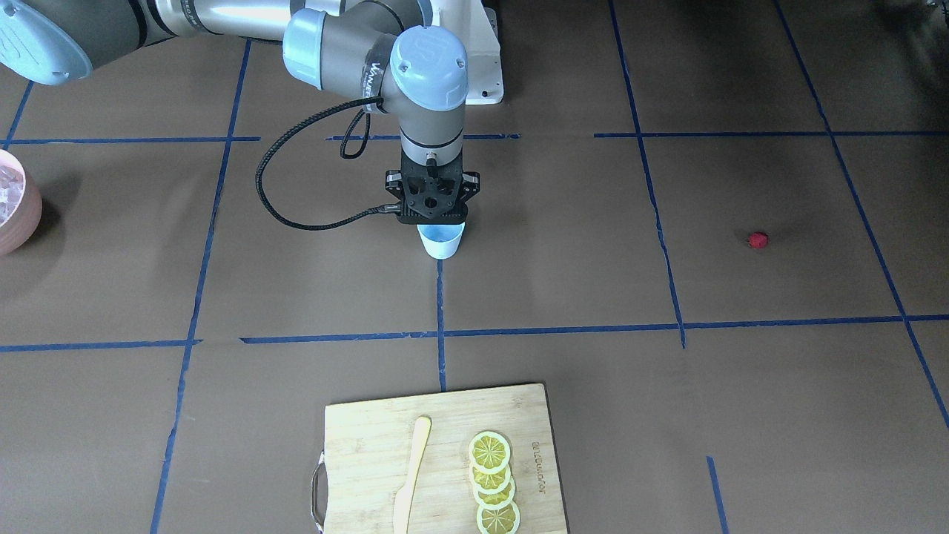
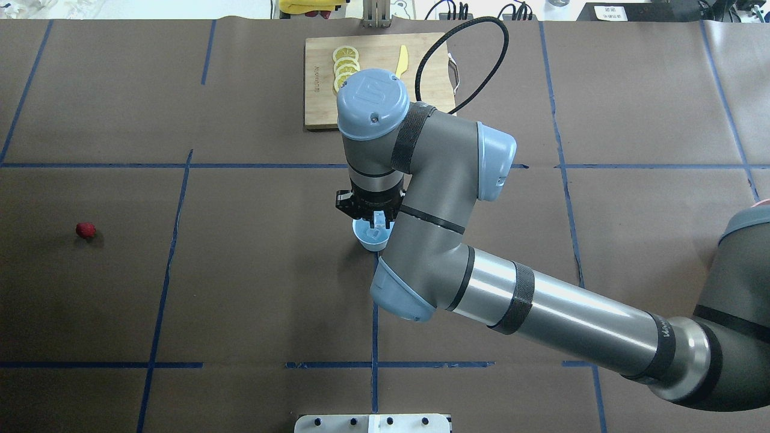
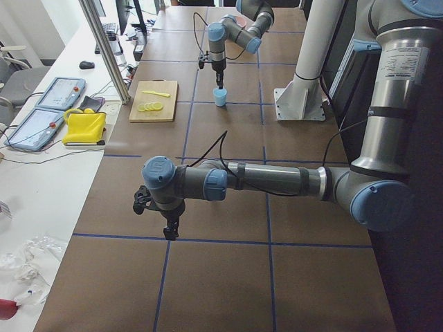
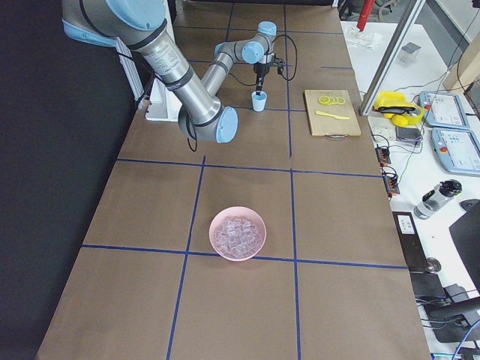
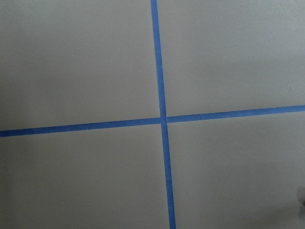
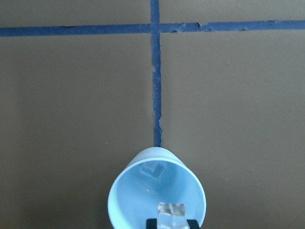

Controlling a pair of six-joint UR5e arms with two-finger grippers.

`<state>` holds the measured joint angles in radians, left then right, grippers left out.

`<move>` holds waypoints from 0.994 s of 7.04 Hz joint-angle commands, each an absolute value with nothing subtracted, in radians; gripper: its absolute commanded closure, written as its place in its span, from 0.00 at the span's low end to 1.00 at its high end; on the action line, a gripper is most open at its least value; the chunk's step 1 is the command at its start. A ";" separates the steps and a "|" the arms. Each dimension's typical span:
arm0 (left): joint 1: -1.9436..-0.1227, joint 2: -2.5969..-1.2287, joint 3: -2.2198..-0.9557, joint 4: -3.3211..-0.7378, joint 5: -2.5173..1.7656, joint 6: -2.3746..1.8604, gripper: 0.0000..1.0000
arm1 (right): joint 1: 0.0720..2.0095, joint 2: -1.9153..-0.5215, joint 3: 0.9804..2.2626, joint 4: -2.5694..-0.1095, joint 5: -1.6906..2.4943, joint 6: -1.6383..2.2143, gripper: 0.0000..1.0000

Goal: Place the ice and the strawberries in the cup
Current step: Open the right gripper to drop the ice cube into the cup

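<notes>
The white cup (image 6: 157, 191) with a pale blue inside stands upright on a blue tape line at mid-table (image 1: 442, 242) (image 2: 367, 237). My right gripper (image 6: 171, 223) hangs over the cup's mouth, shut on one clear ice cube (image 6: 171, 212); it also shows in the overhead view (image 2: 378, 221). A pale square shape (image 6: 153, 168) lies at the cup's bottom; I cannot tell what it is. More ice fills the pink bowl (image 4: 237, 233). The red strawberry (image 2: 85, 230) lies alone on the table, far from the cup (image 1: 757, 239). My left gripper (image 3: 169, 232) hovers high above the table; I cannot tell whether it is open or shut.
A wooden cutting board (image 1: 371, 437) with lemon slices (image 1: 491, 482) and a yellow knife (image 1: 411, 475) lies across the table from the robot. The pink bowl's rim (image 1: 26, 211) shows at the table's end on my right side. The right arm's wrist (image 2: 445, 210) hangs above the cup.
</notes>
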<state>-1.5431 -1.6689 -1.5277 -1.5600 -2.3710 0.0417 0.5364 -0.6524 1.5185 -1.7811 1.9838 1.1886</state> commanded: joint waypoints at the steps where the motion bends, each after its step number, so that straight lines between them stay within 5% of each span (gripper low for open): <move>1: -1.542 -1.669 -1.526 -1.560 -2.372 0.043 0.00 | 0.535 -0.647 1.517 -1.778 1.982 1.189 0.84; 3: -1.542 -1.669 -1.523 -1.560 -2.372 0.043 0.00 | 0.534 -0.647 1.520 -1.776 1.980 1.189 0.26; 7: -1.534 -1.669 -1.523 -1.562 -2.372 0.029 0.00 | 0.561 -0.649 1.555 -1.781 1.988 1.187 0.01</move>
